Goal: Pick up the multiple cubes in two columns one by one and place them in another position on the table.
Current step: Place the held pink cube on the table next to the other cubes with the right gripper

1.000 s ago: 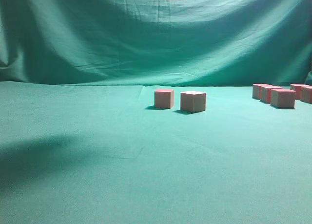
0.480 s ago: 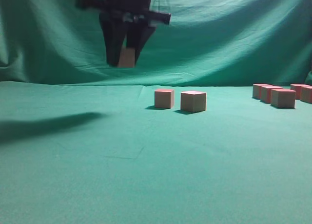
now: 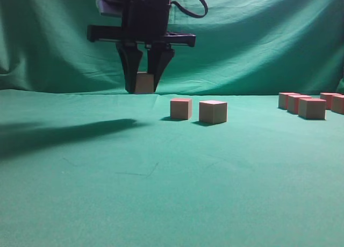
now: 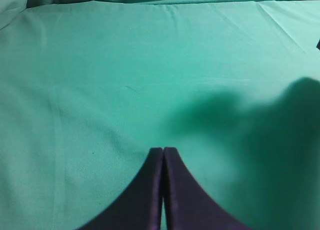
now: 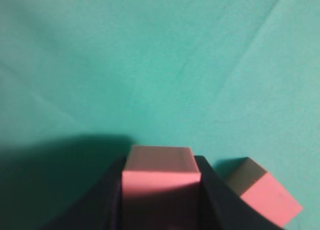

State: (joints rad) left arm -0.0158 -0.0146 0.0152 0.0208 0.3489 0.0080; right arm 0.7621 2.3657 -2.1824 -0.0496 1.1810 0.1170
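My right gripper hangs left of centre, shut on a pink cube held just above the green table. The right wrist view shows that cube clamped between the dark fingers, with another cube on the cloth to its right. Two cubes stand in the middle, one left of the other. Several more cubes cluster at the far right. My left gripper is shut and holds nothing, over bare cloth.
A draped green backdrop closes off the far side of the table. The arm's shadow falls across the cloth on the left.
The right gripper came down into view from the top edge with the cube and has lowered it almost to the table, left of the two middle cubes. Its shadow spread on the left.
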